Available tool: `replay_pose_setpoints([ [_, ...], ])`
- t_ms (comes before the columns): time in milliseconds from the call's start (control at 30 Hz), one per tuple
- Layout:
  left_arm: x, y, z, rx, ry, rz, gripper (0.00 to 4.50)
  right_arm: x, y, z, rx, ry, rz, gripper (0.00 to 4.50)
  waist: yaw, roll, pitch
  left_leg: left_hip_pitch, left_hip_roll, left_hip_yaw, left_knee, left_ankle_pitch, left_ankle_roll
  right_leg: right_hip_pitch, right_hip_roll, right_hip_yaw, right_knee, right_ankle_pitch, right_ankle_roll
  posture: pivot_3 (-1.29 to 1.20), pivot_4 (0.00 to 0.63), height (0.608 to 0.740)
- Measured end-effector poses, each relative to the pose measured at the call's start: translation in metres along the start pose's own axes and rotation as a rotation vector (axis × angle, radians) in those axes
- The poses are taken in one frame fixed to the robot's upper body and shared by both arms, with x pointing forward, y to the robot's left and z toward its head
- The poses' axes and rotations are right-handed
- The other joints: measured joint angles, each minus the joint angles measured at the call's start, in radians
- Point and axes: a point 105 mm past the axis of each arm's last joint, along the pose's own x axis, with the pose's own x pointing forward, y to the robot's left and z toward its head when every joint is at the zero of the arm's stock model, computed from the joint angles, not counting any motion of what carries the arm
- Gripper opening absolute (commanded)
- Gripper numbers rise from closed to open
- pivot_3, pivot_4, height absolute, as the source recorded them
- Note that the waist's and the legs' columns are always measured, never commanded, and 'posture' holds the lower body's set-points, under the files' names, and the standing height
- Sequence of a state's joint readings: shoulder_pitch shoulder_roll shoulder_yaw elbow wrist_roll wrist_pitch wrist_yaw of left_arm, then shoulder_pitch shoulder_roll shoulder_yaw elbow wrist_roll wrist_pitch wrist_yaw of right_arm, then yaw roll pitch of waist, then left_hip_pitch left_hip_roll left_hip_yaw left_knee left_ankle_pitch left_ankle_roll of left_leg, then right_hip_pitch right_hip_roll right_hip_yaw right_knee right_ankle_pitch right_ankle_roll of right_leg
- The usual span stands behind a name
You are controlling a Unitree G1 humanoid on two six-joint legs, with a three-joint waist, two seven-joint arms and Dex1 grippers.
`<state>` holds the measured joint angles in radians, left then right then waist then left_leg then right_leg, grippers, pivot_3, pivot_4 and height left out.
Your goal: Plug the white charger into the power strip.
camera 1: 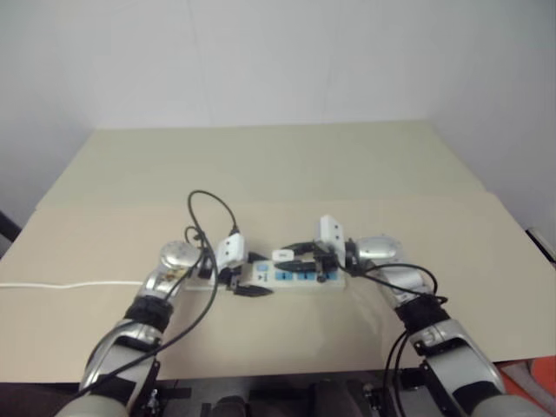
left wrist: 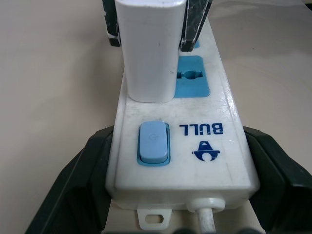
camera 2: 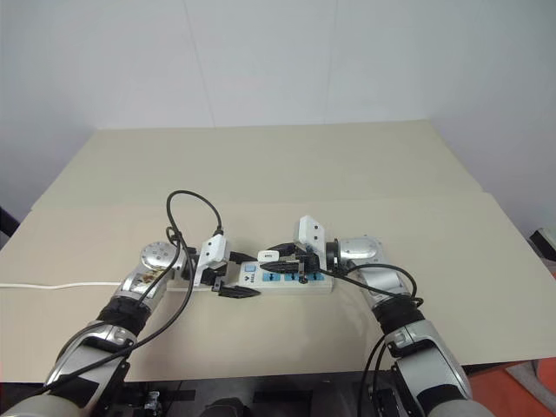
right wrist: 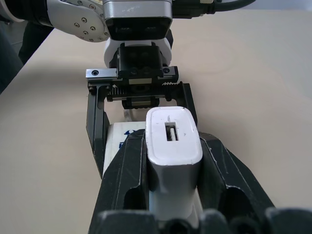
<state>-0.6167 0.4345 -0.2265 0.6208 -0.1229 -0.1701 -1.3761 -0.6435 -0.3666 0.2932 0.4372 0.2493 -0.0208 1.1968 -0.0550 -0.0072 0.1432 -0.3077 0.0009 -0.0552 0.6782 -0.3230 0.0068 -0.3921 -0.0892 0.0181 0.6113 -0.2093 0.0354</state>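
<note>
A plain white wall backs a broad beige bench, with both arms meeting at lower centre of the head views.

The long flat white plastic power strip with blue sockets lies there, its switch end clamped between the left gripper fingers. The small white boxy charger stands upright over the socket next to the switch, pinched at its flat sides by the right gripper; how deep its prongs sit is hidden. Light, rigid and smooth, it probably slips easily, so side-wall grips suit it. The bench looks matte and flat.
</note>
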Motion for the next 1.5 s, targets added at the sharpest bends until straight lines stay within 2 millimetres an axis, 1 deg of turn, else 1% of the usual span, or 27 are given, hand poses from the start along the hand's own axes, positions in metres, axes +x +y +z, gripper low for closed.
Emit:
replay_pose_setpoints([
  [167,0.0,-0.001,0.001,0.005,0.0,0.002,3.3,-0.002,-0.001,0.001,0.037,-0.006,-0.012,1.1,0.0,0.0,0.0,0.0,0.0,0.0,0.0,0.0,0.0,0.0,0.0,0.0,0.0,0.0,0.0,0.0,0.15,0.74],
  [467,0.001,-0.001,0.002,0.011,0.0,-0.005,3.3,-0.006,0.003,-0.001,0.039,-0.026,-0.047,1.1,0.006,0.0,0.0,-0.001,0.0,0.0,-0.001,0.0,0.001,-0.001,0.0,0.0,-0.001,0.0,0.0,0.0,0.15,0.74],
  [933,0.002,-0.001,0.002,0.014,0.001,-0.007,3.3,-0.007,0.004,-0.001,0.04,-0.036,-0.068,1.1,0.007,0.0,0.0,-0.002,0.0,0.0,-0.001,0.0,0.001,-0.001,0.0,0.0,-0.001,-0.001,0.0,0.0,0.15,0.74],
  [1000,0.002,-0.001,0.002,0.014,0.001,-0.008,3.3,-0.007,0.004,-0.001,0.038,-0.034,-0.066,1.84,0.007,-0.001,0.0,-0.002,0.0,0.0,-0.001,0.0,0.001,-0.002,0.0,0.0,-0.001,-0.001,0.0,0.0,0.15,0.74],
  [1033,0.001,-0.001,0.002,0.015,0.002,-0.011,3.3,-0.007,0.004,-0.003,0.035,-0.021,-0.065,2.11,0.008,-0.001,0.0,-0.002,0.0,0.0,-0.001,0.0,0.001,-0.002,0.0,0.0,-0.001,-0.001,0.0,0.0,0.15,0.74],
  [1067,0.0,-0.002,0.002,0.018,0.004,-0.017,3.3,-0.009,0.004,-0.01,0.053,0.006,-0.068,2.5,0.009,-0.001,0.001,-0.003,0.0,0.0,-0.001,0.0,0.001,-0.002,0.0,0.0,-0.001,-0.001,0.0,0.0,0.15,0.74],
  [1167,-0.001,-0.002,0.002,0.019,0.004,-0.017,3.3,-0.011,0.002,-0.01,0.051,0.014,-0.068,3.54,0.008,-0.002,0.001,-0.004,0.0,0.0,-0.001,0.0,0.001,-0.004,0.0,0.0,-0.001,-0.001,0.0,0.0,0.15,0.74],
  [1233,-0.001,-0.002,0.002,0.019,0.004,-0.017,3.3,-0.011,0.003,-0.01,0.049,0.019,-0.058,4.16,0.008,-0.002,0.001,-0.004,0.0,0.0,-0.001,0.0,0.001,-0.004,0.0,0.0,-0.001,-0.001,0.0,0.0,0.15,0.74],
  [1467,-0.001,-0.002,0.002,0.019,0.004,-0.017,3.3,-0.011,0.003,-0.01,0.053,0.024,-0.055,4.16,0.008,-0.002,0.001,-0.005,0.0,0.0,-0.001,0.0,0.001,-0.004,0.0,0.0,-0.001,-0.001,0.0,0.0,0.15,0.74],
  [1500,-0.001,-0.002,0.002,0.019,0.004,-0.017,3.65,-0.011,0.002,-0.01,0.054,0.024,-0.055,4.17,0.008,-0.002,0.001,-0.005,0.0,0.0,-0.001,0.0,0.001,-0.004,0.0,0.0,-0.001,-0.001,0.0,0.0,0.15,0.74],
])
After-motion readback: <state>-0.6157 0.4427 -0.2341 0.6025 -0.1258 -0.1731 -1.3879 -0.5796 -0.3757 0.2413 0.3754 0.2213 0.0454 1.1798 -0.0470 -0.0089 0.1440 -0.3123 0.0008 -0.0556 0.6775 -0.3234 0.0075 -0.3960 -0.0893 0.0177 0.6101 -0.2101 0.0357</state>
